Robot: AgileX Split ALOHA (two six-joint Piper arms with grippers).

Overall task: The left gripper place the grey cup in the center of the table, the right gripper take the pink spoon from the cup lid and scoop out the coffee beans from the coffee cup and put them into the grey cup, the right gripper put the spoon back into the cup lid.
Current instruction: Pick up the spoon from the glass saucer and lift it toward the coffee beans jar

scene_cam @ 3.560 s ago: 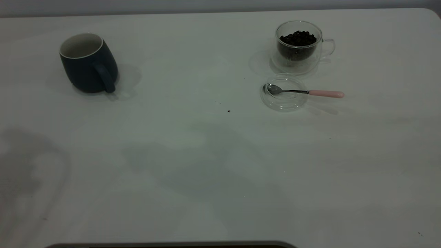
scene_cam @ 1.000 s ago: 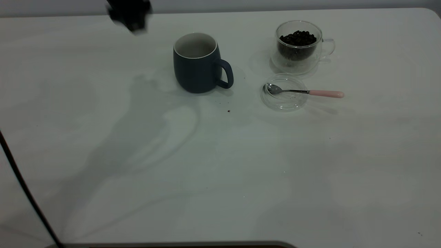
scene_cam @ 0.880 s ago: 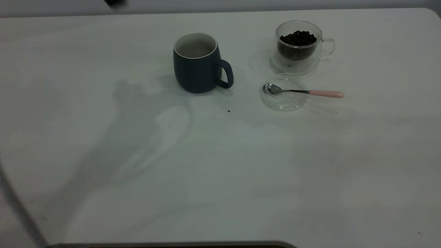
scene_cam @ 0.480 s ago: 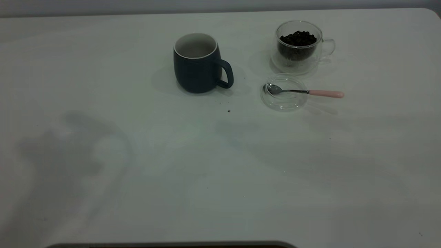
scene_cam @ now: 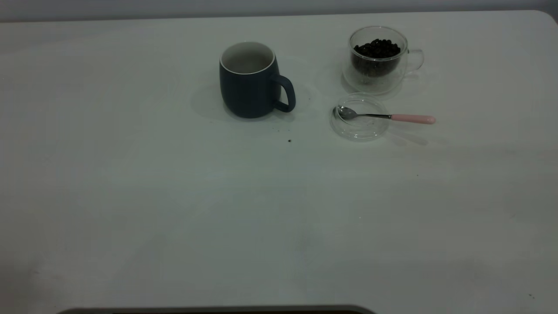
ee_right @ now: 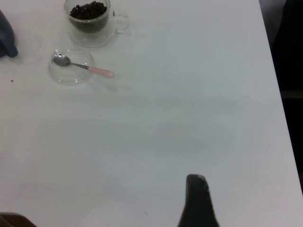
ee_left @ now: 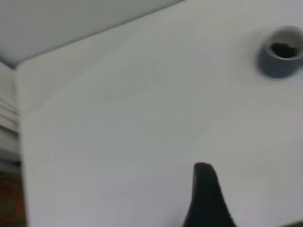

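The grey cup (scene_cam: 248, 87) stands upright near the middle of the table (scene_cam: 261, 218), handle toward the coffee cup (scene_cam: 377, 65). The coffee cup holds the coffee beans (scene_cam: 377, 48). In front of it lies the cup lid (scene_cam: 359, 133) with the pink spoon (scene_cam: 383, 116), bowl in the lid, handle out past the rim. Neither gripper shows in the exterior view. The left gripper (ee_left: 208, 198) hangs far from the grey cup (ee_left: 280, 59). The right gripper (ee_right: 196, 201) is far from the spoon (ee_right: 87, 69), lid (ee_right: 71, 79) and coffee cup (ee_right: 90, 26).
A few dark specks (scene_cam: 289, 140) lie on the table in front of the grey cup. The table's right edge (ee_right: 279, 109) runs close to the right gripper. The table's corner and side edge (ee_left: 19, 94) show in the left wrist view.
The grey cup went from the far left to the middle of the table. The left arm then pulled away out of the exterior view, and its shadow still lies at the table's front left.
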